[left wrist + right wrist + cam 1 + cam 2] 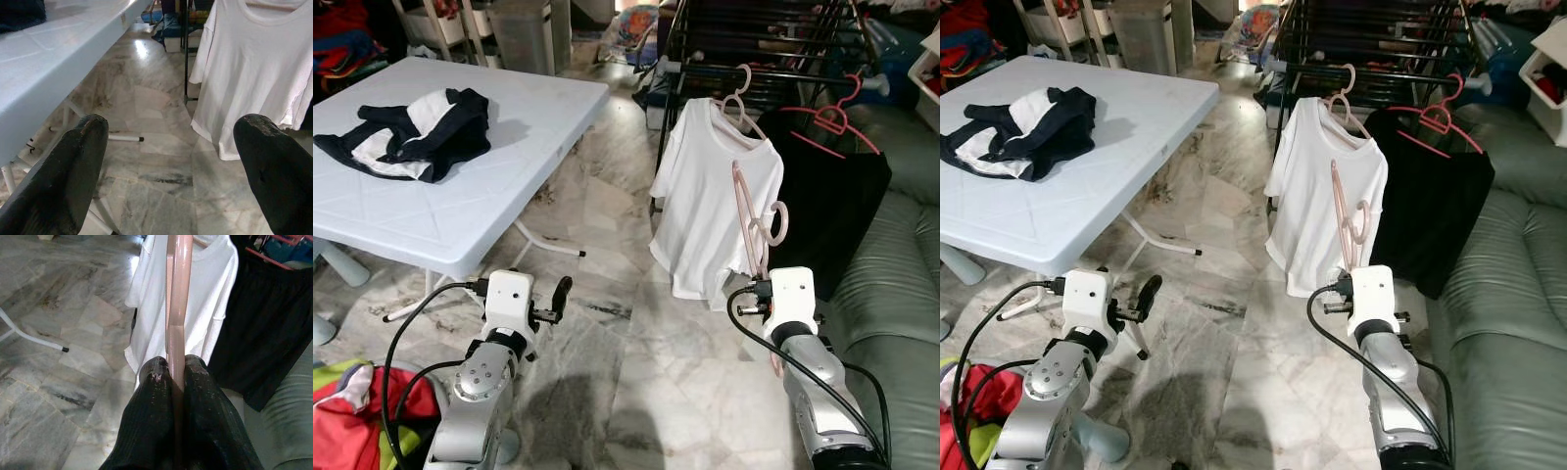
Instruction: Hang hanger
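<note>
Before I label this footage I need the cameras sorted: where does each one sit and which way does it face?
Left eye view: on the head, looking forward and down at the white table, drying rack and both arms.
Right eye view: its stereo twin; same scene.
Left wrist view: along the open left gripper past the table edge toward the white T-shirt.
Right wrist view: along the right gripper, shut on the empty pink hanger.
Shared: the white T-shirt appears in all; the black garment in eye and right wrist views.
</note>
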### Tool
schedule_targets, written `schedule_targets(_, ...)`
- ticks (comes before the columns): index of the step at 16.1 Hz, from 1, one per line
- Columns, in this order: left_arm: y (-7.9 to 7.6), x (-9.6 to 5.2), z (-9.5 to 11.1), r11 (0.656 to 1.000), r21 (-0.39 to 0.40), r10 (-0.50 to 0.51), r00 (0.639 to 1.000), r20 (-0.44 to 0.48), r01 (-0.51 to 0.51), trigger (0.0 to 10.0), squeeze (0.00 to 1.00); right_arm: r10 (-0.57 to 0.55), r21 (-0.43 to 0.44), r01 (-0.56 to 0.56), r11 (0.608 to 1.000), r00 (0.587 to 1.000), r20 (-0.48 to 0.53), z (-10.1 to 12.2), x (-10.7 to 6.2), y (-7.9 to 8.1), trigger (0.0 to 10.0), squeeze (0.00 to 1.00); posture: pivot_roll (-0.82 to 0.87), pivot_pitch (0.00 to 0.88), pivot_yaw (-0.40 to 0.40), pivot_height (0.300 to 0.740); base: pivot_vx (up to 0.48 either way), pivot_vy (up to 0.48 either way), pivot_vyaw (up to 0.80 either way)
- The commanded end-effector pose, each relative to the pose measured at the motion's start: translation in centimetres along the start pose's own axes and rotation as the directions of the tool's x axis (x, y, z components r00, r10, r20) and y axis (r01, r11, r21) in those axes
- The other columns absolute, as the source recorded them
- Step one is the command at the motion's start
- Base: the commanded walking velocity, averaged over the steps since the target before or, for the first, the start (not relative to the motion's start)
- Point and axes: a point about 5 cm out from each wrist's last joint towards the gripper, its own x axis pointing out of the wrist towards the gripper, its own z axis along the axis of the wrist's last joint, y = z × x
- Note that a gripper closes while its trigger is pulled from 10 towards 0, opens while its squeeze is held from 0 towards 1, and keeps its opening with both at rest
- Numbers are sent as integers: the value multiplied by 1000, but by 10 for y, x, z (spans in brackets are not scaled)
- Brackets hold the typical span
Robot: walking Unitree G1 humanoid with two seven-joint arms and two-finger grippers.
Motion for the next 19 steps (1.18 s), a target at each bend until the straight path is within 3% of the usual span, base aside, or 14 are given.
schedule_targets(1,4,0,-1,1000,12,14,1000,-3,-14,10000,0,1,-3,-1,1000,1000,4,2,2,0,10000,0,-9,14,7,740,0,0,0)
schedule_targets(6,10,-3,-3,999,21,28,1000,-11,-28,10000,0,-10,0,10,1000,1000,-8,-2,-1,-2,10000,0,-13,19,9,740,0,0,0)
schedule_targets(11,30,-22,-18,997,62,59,995,-75,-54,10000,0,-29,3,29,1000,998,-51,-12,-9,-11,10000,0,-11,23,7,740,0,0,0)
schedule_targets(19,28,-26,-24,997,62,53,994,-95,-47,10000,0,-61,-1,61,998,997,-52,-12,-7,-13,10000,0,-9,25,8,740,0,0,0)
